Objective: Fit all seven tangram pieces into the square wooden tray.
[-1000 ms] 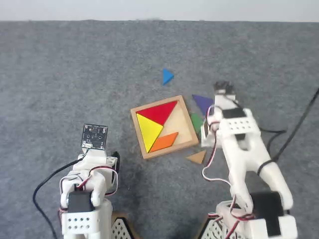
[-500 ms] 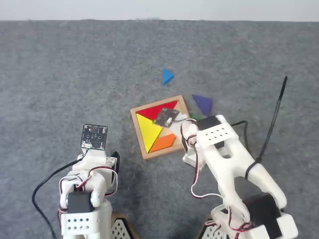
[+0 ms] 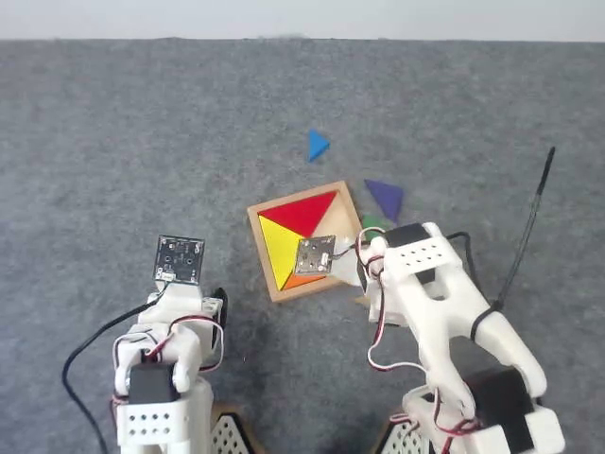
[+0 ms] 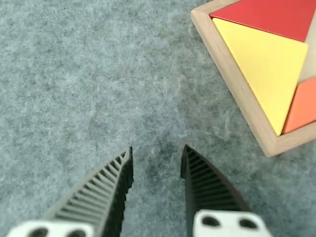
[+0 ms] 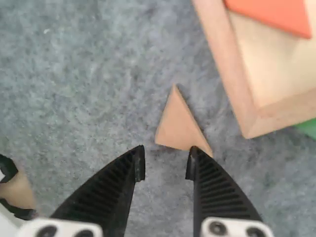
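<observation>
Square wooden tray (image 4: pixel 239 84), red triangle (image 3: pixel 304 213), yellow triangle (image 3: pixel 281 244), orange piece (image 4: pixel 303 111) inside

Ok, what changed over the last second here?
The right arm swung from beside the purple triangle toward the near corner of the tray; its open fingers now sit by the tan triangle, gripping nothing. The left gripper, the tray's three pieces and the blue triangle stayed put.
</observation>
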